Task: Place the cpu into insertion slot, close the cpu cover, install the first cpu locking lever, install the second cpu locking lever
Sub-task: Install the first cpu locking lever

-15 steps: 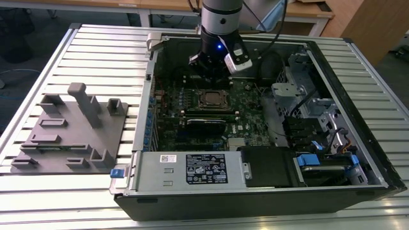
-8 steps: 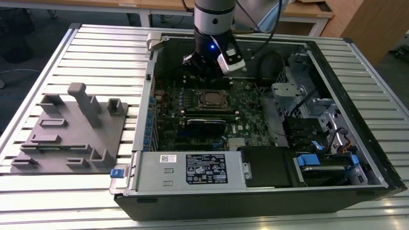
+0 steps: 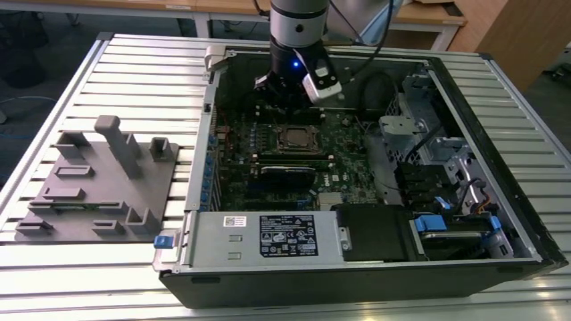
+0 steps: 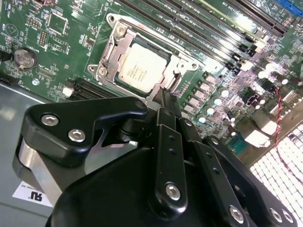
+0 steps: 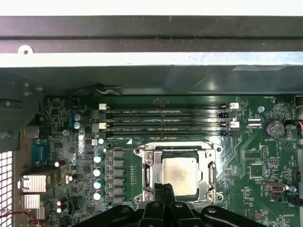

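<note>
Slatted metal table [image 3: 134, 73], open computer case [image 3: 499, 100] | cpu [image 5: 180, 176] seated in insertion slot [image 3: 295, 128], cpu cover [image 5: 209, 172] down over it | gripper [image 5: 164, 188] clenched, empty, at slot's 12 o'clock in exterior view | first-lever step judged in hand; a precise press at the socket edge is called for

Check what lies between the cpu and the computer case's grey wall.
In the first wrist view, a row of long black memory slots runs across the stretch between the cpu and the case wall.
</note>
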You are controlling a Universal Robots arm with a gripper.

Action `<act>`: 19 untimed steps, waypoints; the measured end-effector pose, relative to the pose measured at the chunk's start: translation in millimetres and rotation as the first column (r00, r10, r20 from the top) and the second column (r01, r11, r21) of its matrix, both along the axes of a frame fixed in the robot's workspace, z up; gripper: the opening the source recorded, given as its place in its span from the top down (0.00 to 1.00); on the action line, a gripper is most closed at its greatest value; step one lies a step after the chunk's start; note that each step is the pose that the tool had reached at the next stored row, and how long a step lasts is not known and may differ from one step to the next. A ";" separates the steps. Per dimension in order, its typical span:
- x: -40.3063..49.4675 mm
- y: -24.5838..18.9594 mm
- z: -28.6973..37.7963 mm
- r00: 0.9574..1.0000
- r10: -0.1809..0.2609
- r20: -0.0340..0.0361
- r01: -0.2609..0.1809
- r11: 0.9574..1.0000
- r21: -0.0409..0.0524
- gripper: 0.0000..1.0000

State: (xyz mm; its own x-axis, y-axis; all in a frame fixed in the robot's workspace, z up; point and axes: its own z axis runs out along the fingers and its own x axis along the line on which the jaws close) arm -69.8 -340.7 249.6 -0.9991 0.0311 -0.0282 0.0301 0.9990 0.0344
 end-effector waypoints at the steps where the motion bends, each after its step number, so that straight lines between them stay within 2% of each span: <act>1: 0.0 0.0 1.1 1.000 0.000 0.000 0.000 1.000 0.000 0.90; 6: 0.0 0.0 5.4 1.000 0.000 0.000 0.000 1.000 0.000 0.90; 19: -2.4 0.0 5.6 1.000 0.000 0.000 0.000 1.000 0.000 0.90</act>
State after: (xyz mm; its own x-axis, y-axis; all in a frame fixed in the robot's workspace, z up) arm -72.2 -340.7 255.2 -0.9991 0.0310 -0.0282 0.0300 0.9990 0.0344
